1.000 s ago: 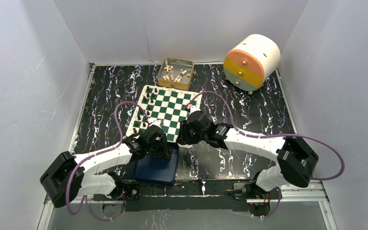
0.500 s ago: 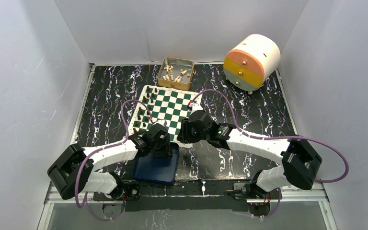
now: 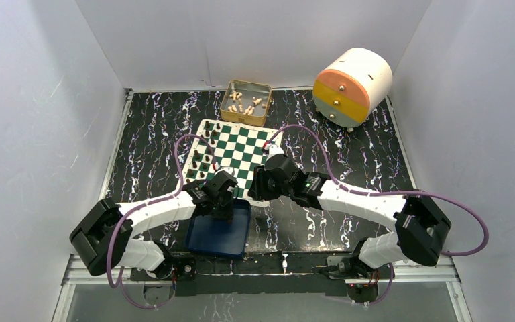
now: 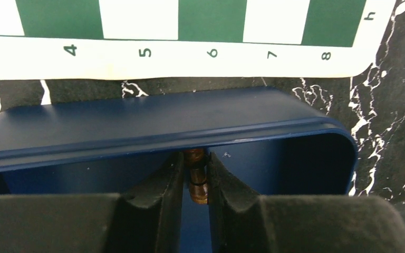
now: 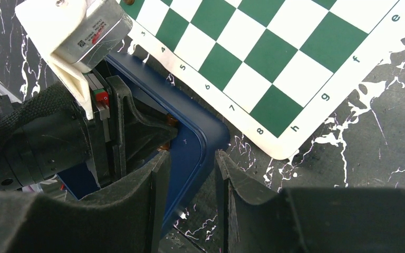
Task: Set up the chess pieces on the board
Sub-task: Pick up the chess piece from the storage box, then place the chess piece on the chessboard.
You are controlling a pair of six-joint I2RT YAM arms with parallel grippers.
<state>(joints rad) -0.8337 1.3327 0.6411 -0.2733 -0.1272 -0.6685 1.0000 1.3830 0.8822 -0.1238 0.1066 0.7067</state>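
Note:
My left gripper (image 3: 224,209) reaches down into the far end of the blue tray (image 3: 204,241). In the left wrist view it (image 4: 195,161) is shut on a small dark-brown chess piece (image 4: 197,183), just inside the tray's far wall (image 4: 153,129). My right gripper (image 3: 255,192) is open. In the right wrist view it (image 5: 192,158) hovers near the tray's far right corner (image 5: 203,134), with neither finger inside. The green-and-white board (image 3: 237,151) lies beyond the tray. Several dark pieces (image 3: 203,159) stand along its left side.
A gold tin (image 3: 229,107) holding cream pieces sits behind the board. A round white drawer unit (image 3: 353,86) with orange and yellow fronts stands at the back right. White walls enclose the black marbled table (image 3: 349,154). The board's near border (image 4: 190,52) lies close to the tray.
My left arm has pushed to the right and forward, bringing its gripper lower into the tray's far end. My right gripper has barely moved.

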